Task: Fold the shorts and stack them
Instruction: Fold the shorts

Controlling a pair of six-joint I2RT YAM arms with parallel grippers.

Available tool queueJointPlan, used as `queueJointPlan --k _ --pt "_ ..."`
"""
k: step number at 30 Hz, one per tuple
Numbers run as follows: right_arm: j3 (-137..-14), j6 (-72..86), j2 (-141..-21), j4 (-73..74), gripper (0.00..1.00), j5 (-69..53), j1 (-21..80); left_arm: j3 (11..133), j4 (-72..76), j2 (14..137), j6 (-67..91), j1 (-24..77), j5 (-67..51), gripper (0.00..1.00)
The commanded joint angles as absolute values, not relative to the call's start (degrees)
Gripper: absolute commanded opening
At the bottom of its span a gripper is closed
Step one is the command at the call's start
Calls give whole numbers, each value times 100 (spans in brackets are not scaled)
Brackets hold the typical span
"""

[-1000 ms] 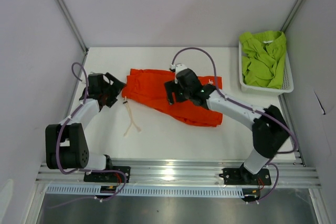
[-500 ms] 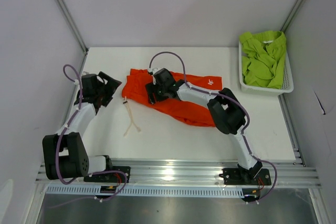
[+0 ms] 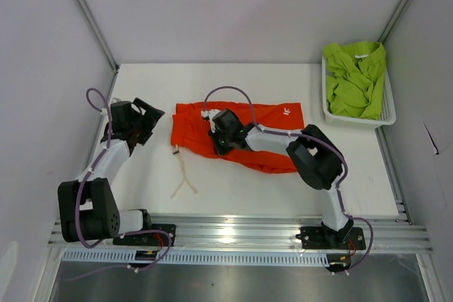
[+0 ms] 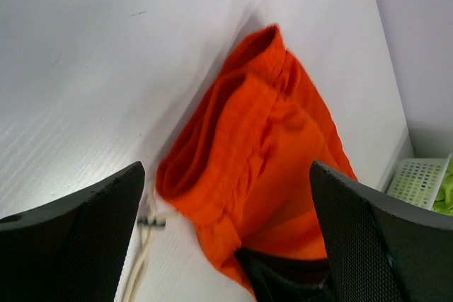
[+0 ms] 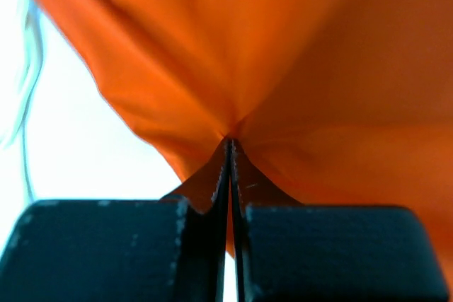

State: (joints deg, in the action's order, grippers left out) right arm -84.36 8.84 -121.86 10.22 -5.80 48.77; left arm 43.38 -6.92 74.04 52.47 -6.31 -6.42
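Looking down from the top camera, I see the big white table (image 3: 233, 189). The orange-red shorts (image 3: 269, 114) lie in the middle of it, a bit nearer the far edge. They are crumpled along their near side. The white mesh basket (image 3: 354, 121) sits in the far right corner, and the lime green shorts (image 3: 354, 79) are bunched up inside it.

My right gripper (image 5: 229, 146) is down on the left part of the orange-red shorts. It is squeezed tight on a little fold of the cloth. My left gripper (image 3: 152, 119) is near the left edge of the table, just beside the waistband end of the orange-red shorts but not touching them. Its fingers are spread wide.

The white drawstring (image 3: 182, 175) trails from the waistband toward the near edge. A small white logo (image 3: 286, 111) shows on the right end of the orange-red shorts.
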Motion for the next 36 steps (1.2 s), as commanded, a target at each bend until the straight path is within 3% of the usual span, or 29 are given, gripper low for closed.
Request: queueJointPlan --k 1,8,10,12,13,16,22,28,36 --pt "-7403 703 -11419 1275 0 -650 4975 4219 -448 7383 5186 -650 -764 99" --pt "-6082 782 -9836 1810 0 -1 4896 4069 -220 7550 4931 -615 -1106 99" --pt "-6178 826 -9521 1960 6 0 4861 3947 -36 7611 4869 -536 -1239 99" --pt "-6484 879 -9370 2012 27 -166 4869 3929 175 7733 4790 -466 -1414 99" --pt "-6626 905 -9334 2021 43 -254 4878 3929 237 7795 4755 -440 -1511 99" --pt "-7440 1002 -9535 2214 67 -527 5009 3911 518 7980 4641 -396 -1968 98" --pt "-8884 1133 -10747 2680 94 -607 5413 3683 1002 8077 4623 -255 -2303 94" --pt "-10010 1265 -11803 3032 97 -168 5730 3551 1309 8349 4562 -246 -2504 87" --pt "-10230 1468 -12304 3076 97 605 5906 3507 1845 9043 4597 -220 -2962 78"
